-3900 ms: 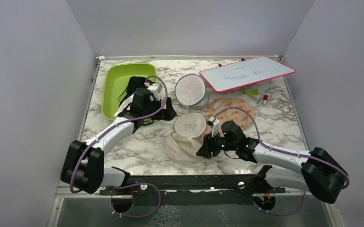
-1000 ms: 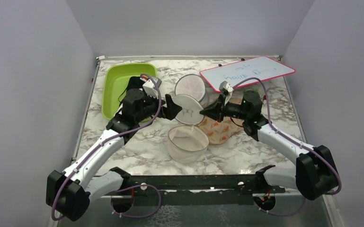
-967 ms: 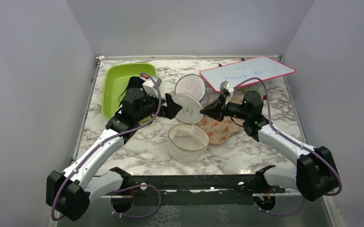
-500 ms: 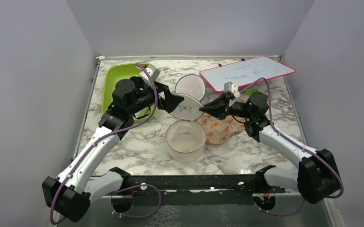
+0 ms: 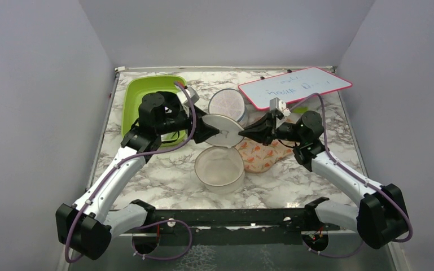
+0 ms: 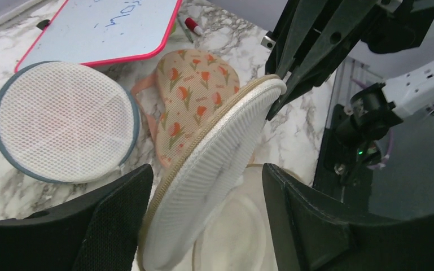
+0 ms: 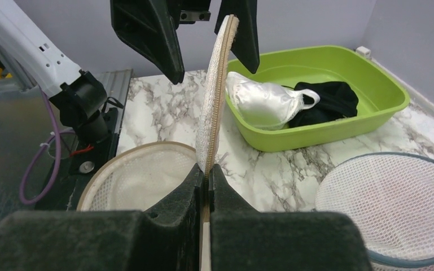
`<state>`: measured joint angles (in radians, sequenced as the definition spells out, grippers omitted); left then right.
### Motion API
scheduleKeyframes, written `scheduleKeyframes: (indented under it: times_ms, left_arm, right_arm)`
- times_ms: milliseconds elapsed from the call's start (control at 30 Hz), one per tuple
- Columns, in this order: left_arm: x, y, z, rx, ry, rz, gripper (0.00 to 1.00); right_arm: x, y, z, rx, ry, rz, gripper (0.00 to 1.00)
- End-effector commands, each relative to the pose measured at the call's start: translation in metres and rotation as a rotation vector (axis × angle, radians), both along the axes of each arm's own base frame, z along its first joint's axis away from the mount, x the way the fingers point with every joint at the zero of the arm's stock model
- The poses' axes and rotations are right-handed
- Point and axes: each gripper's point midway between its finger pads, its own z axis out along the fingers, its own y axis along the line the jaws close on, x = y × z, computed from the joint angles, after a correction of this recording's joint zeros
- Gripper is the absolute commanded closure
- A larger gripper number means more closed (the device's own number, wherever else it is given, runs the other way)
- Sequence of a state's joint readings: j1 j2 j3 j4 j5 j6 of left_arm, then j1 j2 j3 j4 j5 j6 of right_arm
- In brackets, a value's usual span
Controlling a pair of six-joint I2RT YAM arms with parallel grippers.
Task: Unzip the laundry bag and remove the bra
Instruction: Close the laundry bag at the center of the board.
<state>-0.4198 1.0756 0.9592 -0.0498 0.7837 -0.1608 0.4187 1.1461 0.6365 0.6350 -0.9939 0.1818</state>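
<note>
The laundry bag stands open on the marble. Its mesh tub [image 5: 220,169] rests on the table and looks empty inside [image 7: 138,178]. Its cream lid [image 5: 223,131] is lifted on edge above it, still joined to the tub. My right gripper [image 5: 244,133] is shut on the lid's tan zipper rim [image 7: 207,172]. My left gripper [image 5: 207,129] is open, with its fingers [image 6: 118,220] on either side of the lid's far edge [image 6: 214,169] and not pressing it. The black bra [image 7: 330,99] lies in the green tub [image 7: 344,68].
A plain gridded mesh pod [image 5: 227,105] stands behind the lid. An orange floral pouch [image 5: 262,155] lies under my right arm. A red-framed whiteboard [image 5: 293,86] lies at the back right. The green tub [image 5: 137,99] also holds a white garment [image 7: 262,101].
My right gripper has lifted the lid off the table, pulling the collapsed bag upright and open. In the last half second the lid has tilted more edge-on and the left wrist has shifted slightly.
</note>
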Motion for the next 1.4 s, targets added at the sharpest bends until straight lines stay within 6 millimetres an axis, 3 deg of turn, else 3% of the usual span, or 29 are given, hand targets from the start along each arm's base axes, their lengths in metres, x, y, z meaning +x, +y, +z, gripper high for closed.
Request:
scheduleKeyframes:
  times_ms: [0,167,200,267,333,400,500,633,833,1000,1167,1367]
  left_arm:
    - [-0.001,0.003,-0.005,0.034,-0.053,-0.018,0.44]
    - [0.005,0.002,0.009,-0.008,-0.108,0.008,0.81]
    - [0.006,0.001,0.009,-0.01,-0.113,0.007,0.86]
    - [0.007,0.001,0.01,-0.01,-0.12,0.009,0.93]
    - [0.011,0.002,0.01,-0.007,-0.126,0.031,1.0]
    - [0.02,0.009,0.012,0.004,-0.14,0.1,1.0]
    - [0.032,0.023,0.017,0.014,-0.175,0.223,1.0]
    - [0.034,0.033,0.013,0.032,-0.198,0.289,1.0]
    - [0.031,0.036,0.002,0.076,-0.242,0.31,1.0]
    - [0.027,0.033,0.002,0.087,-0.268,0.301,1.0]
    - [0.015,0.029,0.0,0.109,-0.308,0.239,1.0]
    - [-0.006,0.028,-0.016,0.169,-0.367,0.167,1.0]
  right_arm:
    - [0.01,0.001,-0.001,-0.026,0.104,-0.029,0.99]
    - [0.021,0.002,-0.019,-0.1,0.314,-0.074,0.92]
    - [0.022,0.001,-0.019,-0.1,0.352,-0.092,0.86]
    - [0.033,-0.003,-0.027,-0.107,0.478,-0.191,0.65]
    - [0.042,-0.015,-0.051,-0.189,0.655,-0.334,0.55]
    - [0.047,-0.026,-0.063,-0.25,0.729,-0.43,0.51]
    - [0.039,-0.035,-0.085,-0.303,0.817,-0.476,0.41]
    - [0.009,-0.018,-0.107,-0.351,0.948,-0.304,0.34]
    - [-0.013,0.022,-0.112,-0.352,1.015,-0.199,0.34]
    - [-0.013,0.036,-0.125,-0.382,1.024,-0.223,0.36]
    - [0.005,0.036,-0.134,-0.382,1.018,-0.317,0.64]
    - [0.036,0.034,-0.126,-0.347,0.947,-0.432,0.83]
